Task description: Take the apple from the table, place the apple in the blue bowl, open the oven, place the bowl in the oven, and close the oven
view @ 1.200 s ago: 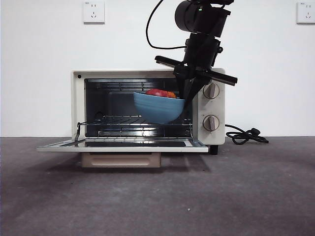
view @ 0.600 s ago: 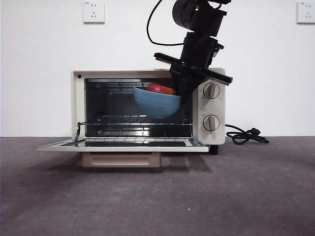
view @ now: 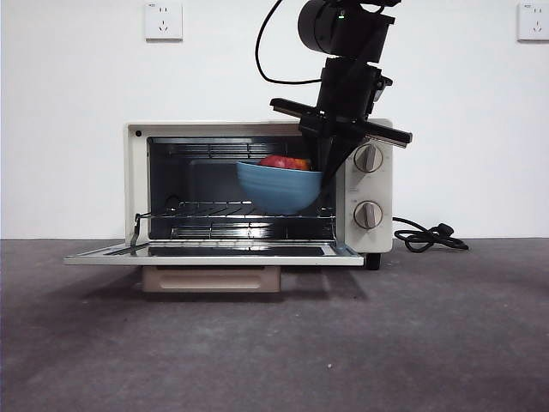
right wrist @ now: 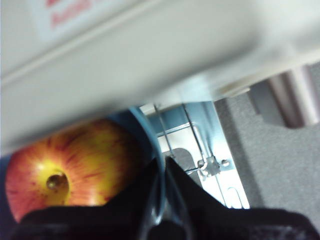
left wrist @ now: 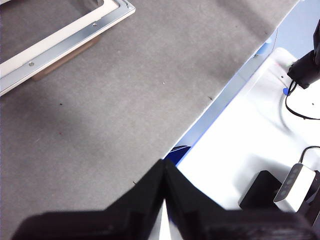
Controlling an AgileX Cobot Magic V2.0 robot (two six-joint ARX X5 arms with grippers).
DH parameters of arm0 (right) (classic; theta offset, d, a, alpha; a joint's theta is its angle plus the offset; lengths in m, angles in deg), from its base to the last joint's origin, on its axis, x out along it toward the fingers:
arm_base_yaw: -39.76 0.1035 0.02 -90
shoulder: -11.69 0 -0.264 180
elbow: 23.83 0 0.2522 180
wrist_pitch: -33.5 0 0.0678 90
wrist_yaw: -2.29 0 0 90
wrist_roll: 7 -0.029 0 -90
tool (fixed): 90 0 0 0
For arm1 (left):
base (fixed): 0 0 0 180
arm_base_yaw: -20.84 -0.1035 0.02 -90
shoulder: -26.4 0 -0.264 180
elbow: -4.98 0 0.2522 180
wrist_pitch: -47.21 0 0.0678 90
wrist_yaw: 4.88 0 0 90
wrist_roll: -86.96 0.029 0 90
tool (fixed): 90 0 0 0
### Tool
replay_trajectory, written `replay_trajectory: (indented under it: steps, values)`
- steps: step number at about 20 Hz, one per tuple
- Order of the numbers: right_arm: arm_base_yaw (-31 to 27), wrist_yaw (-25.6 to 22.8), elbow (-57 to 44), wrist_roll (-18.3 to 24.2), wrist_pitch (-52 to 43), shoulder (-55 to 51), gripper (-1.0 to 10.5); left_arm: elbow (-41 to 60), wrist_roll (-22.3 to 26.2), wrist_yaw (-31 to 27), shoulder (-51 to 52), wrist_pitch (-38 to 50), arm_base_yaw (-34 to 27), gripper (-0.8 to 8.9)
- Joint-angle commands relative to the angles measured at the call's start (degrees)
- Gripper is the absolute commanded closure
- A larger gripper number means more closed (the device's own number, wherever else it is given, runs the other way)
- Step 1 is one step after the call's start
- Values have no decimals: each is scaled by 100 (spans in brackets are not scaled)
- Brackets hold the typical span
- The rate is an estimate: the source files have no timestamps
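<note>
Front view shows the right hand clamped on the rim of the light-blue round bowl, red-and-yellow apple inside, held above the wire rack of the open cream-white toaster oven; setting down and closing remain, left hand closed, idle.

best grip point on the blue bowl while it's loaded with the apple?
The rim, pinched from above on the side nearest the knobs, as the right gripper does now. The blue bowl tapers smoothly to a narrow base, so its walls would likely slip; the apple fills the middle, leaving only the thin rim free.
</note>
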Motion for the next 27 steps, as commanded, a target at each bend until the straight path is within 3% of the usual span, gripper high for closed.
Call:
replay_trajectory:
  steps: [1, 6, 12, 18, 24, 27]
  values:
    - [26, -9, 50, -61, -79, 46, 768, 31, -35, 11, 31, -4, 9, 819]
    - [35, -39, 50, 114, -160, 39, 743, 31, 26, 9, 31, -28, 9, 819]
    - [221, -581, 50, 437, -142, 22, 758, 31, 31, 7, 31, -44, 9, 819]
    - [424, -1281, 50, 1032, -144, -103, 758, 31, 28, 2, 31, -42, 9, 819]
    - [479, -1515, 50, 1436, -225, -595, 758, 31, 26, -15, 28, 48, 9, 819]
    - [625, -1502, 50, 2044, -87, -1056, 762, 31, 22, -772, 7, 269, 9, 819]
